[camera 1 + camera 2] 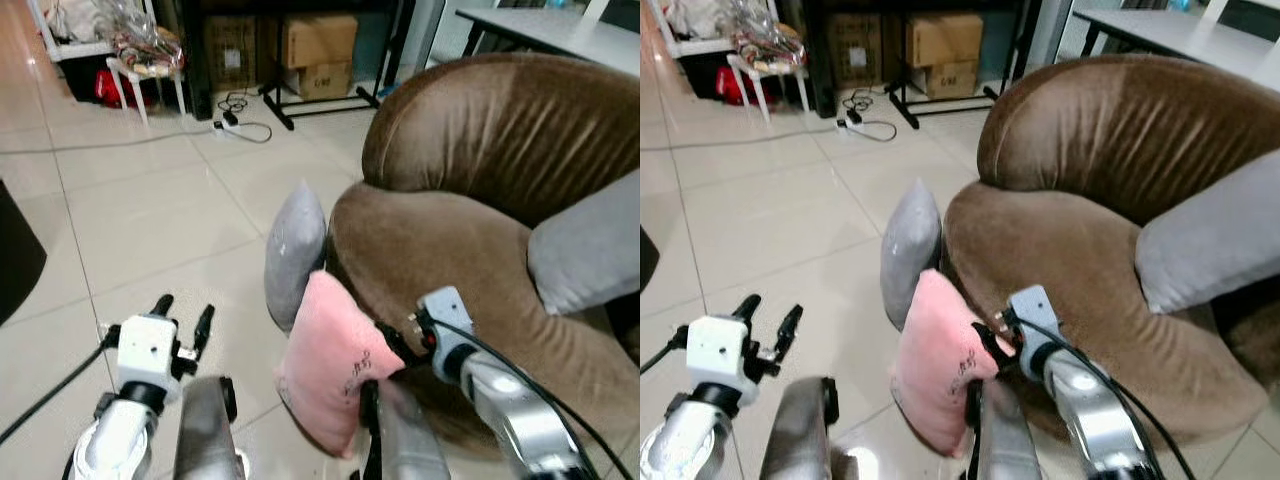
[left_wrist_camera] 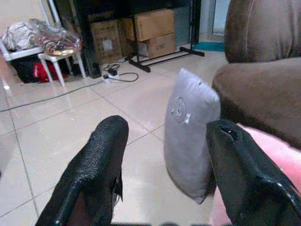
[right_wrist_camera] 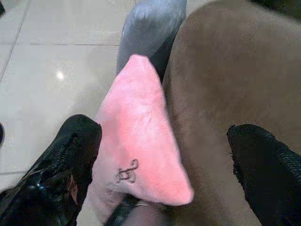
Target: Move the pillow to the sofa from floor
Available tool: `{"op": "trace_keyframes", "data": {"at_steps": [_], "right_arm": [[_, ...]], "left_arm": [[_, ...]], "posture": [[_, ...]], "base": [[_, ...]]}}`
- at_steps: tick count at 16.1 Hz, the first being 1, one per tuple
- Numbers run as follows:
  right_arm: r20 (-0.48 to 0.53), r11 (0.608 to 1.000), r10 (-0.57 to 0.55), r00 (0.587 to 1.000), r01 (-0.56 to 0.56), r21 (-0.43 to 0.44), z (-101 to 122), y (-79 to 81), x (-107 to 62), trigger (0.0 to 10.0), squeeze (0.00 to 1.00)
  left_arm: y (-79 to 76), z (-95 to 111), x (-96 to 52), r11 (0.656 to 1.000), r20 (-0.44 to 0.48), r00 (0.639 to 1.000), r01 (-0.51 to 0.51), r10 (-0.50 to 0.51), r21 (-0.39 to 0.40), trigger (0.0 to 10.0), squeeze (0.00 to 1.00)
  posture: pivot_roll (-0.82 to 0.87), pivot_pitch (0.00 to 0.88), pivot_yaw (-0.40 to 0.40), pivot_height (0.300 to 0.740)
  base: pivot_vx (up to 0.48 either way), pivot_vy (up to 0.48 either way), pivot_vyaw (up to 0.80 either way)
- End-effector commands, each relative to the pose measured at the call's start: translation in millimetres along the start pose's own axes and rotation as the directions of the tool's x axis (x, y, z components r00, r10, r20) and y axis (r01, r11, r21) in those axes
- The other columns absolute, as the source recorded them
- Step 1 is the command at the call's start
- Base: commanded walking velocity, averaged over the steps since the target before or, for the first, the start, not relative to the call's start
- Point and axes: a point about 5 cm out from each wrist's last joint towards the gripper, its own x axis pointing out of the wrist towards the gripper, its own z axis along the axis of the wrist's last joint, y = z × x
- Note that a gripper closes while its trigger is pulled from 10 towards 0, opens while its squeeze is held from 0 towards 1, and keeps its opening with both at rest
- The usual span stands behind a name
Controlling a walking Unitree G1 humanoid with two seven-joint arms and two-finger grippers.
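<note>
A pink pillow [image 1: 325,360] stands on the tiled floor, leaning against the front of the brown sofa [image 1: 480,150]. Just behind it, a grey pillow [image 1: 297,250] stands upright on the floor against the same edge. My right gripper [image 3: 164,174] is open, with its fingers [image 3: 61,165] spread wide around the pink pillow's upper corner and the sofa's edge. In the eye views it sits at the pillow's right side [image 1: 385,350]. My left gripper [image 1: 183,318] is open above the bare floor, left of both pillows, and points towards the grey pillow [image 2: 190,132].
Another grey cushion [image 1: 590,245] lies on the sofa seat at the right. A power strip with cable [image 1: 235,125] lies on the floor further back, near cardboard boxes [image 1: 318,50] and a white stool [image 1: 140,60]. A dark object [image 1: 15,250] sits at the left edge.
</note>
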Motion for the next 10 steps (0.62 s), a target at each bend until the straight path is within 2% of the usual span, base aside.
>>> {"op": "trace_keyframes", "data": {"at_steps": [1,5,6,7,9,10], "right_arm": [[-0.009,0.999,-0.02,1.0,0.02,0.04,-1,-8.0,1.1,10.0,0.0],[-0.022,1.0,0.012,1.0,-0.011,0.016,0,-2.3,15.7,10.0,0.0],[-0.015,1.0,0.025,1.0,-0.025,0.014,1,0.9,20.6,10.0,0.14],[0.036,0.998,0.061,0.997,-0.062,0.017,8,7.8,26.6,10.0,1.0],[0.048,0.999,0.034,0.998,-0.034,0.001,14,9.9,35.5,10.0,1.0],[0.046,1.0,0.014,0.999,-0.014,-0.009,16,10.8,41.5,10.0,1.0]], "left_arm": [[3.0,1,3.8,1.0,0.011,1.0,-0.001,0.001,-0.002,10.0,0.08],[6.2,4,13.8,1.0,0.025,0.999,0.027,-0.027,0.005,10.0,0.08],[3.8,6,16.7,0.997,0.027,0.997,0.071,-0.072,0.013,10.0,0.07],[-4.8,10,18.8,0.987,0.033,0.986,0.161,-0.161,0.013,10.0,0.07],[-13.0,13,17.9,0.965,0.036,0.964,0.264,-0.263,0.001,10.0,0.07],[-18.6,13,16.8,0.941,0.032,0.941,0.339,-0.338,-0.008,10.0,0.09]], "posture": [[-0.03,0.0,-0.103,0.486],[-0.04,0.0,-0.088,0.461],[-0.04,0.0,-0.083,0.461],[-0.04,0.0,-0.08,0.461],[-0.03,0.014,-0.077,0.461],[-0.03,0.024,-0.074,0.461]], "base": [[0.0,0.0,0.0],[0.0,0.0,0.0],[0.0,0.0,0.0],[0.0,0.0,0.0],[0.0,0.0,0.0],[0.0,0.0,0.0]]}}
